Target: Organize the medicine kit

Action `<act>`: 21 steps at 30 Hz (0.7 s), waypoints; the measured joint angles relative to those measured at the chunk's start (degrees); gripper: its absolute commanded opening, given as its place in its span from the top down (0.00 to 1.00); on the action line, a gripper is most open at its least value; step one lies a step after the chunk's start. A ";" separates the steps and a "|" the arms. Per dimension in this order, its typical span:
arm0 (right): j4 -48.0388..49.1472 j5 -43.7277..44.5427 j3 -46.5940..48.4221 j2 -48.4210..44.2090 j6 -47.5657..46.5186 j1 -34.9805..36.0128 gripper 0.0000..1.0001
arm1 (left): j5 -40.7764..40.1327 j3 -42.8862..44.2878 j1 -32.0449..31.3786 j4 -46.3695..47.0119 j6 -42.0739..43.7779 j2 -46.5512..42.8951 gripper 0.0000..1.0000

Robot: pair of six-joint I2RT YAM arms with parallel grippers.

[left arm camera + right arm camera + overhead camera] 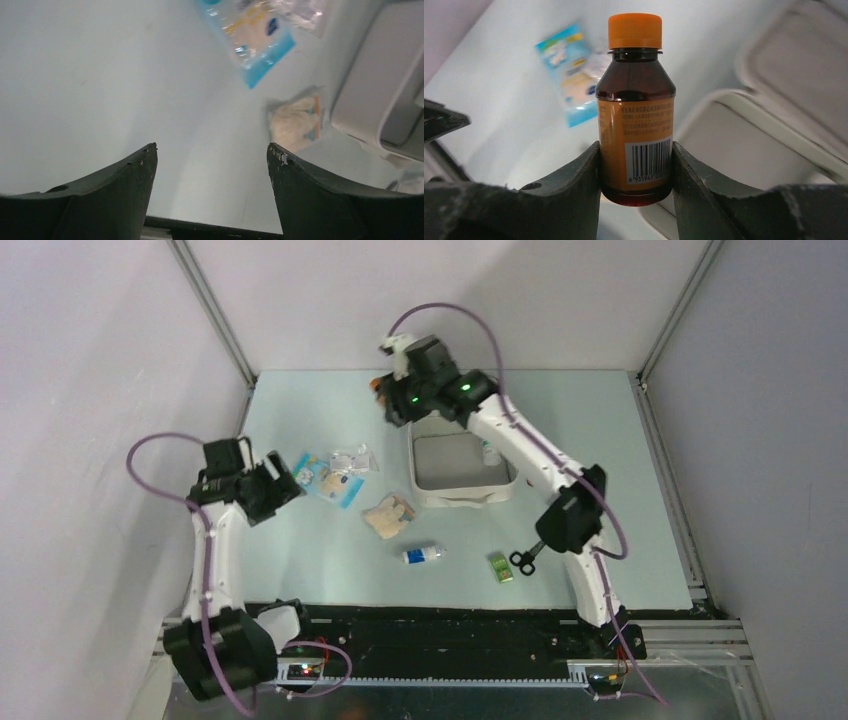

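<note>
From above, your medicine kit [465,498] lies open on the counter [300,550], right of centre. The right end effector [385,392] hovers by the kit's far left corner, and your left end effector [285,480] sits beside a blue packet [328,478]. The left wrist view shows its fingers [125,185] spread wide over bare counter. In the right wrist view, the fingers pinch an orange-capped brown bottle [636,125], with the kit close behind.

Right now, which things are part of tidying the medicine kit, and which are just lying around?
In use: medicine kit, open; brown syrup bottle with orange cap, held by the right gripper.
Lying on the table: blue sachet pack, gauze packet, small white bottle, green box, black scissors.
</note>
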 measured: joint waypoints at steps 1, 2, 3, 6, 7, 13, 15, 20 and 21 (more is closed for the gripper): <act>0.35 1.33 -2.14 -2.56 0.37 -1.68 0.75 | 0.09 1.49 -1.99 0.48 0.33 1.90 0.15; 0.72 2.82 -4.59 -4.96 0.63 -3.23 0.75 | 0.17 3.89 -4.66 0.74 0.59 4.61 0.16; 0.98 4.59 -6.73 -6.88 0.98 -4.68 0.75 | 0.33 5.86 -6.60 1.44 0.85 6.95 0.16; 1.27 10.47 -13.14 -10.58 2.32 -8.87 0.74 | 0.96 11.78 -11.34 2.86 1.05 14.03 0.17; 1.29 12.20 -14.97 -10.91 3.04 -10.08 0.74 | 1.36 13.60 -12.66 3.28 1.05 16.17 0.16; -2.25 16.22 -21.44 -7.89 9.90 -14.40 0.75 | 1.09 19.19 -17.79 2.97 1.33 21.59 0.13; -3.17 16.35 -21.88 -6.08 12.35 -15.15 0.75 | -0.04 20.98 -18.45 2.12 1.77 21.88 0.13; -4.79 14.82 -22.43 -2.84 16.50 -15.58 0.75 | -3.04 23.41 -18.78 1.27 3.54 22.08 0.13; -4.87 14.43 -22.45 -2.40 17.27 -15.58 0.75 | -3.34 23.41 -18.78 1.16 3.80 22.21 0.13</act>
